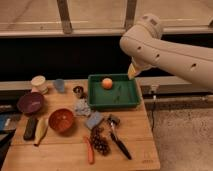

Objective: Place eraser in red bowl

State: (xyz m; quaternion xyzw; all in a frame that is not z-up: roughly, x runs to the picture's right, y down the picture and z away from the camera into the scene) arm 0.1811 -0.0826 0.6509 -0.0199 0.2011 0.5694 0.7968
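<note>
hovering gripper [132, 71] above green tray [114, 105], grip state not telling | spotting eraser [30, 128] far left, just beside banana [41, 131], near red bowl [62, 120] | risking pinching banana too, lying so close

Gripper [132, 71] hangs above the back right corner of the tray [114, 105], a ball [107, 83] lying inside. Over at the left of the table [60, 156], the eraser [30, 128] lies just left of a banana [41, 131], the bowl [61, 120] just right of it, front-left of the tray.
</note>
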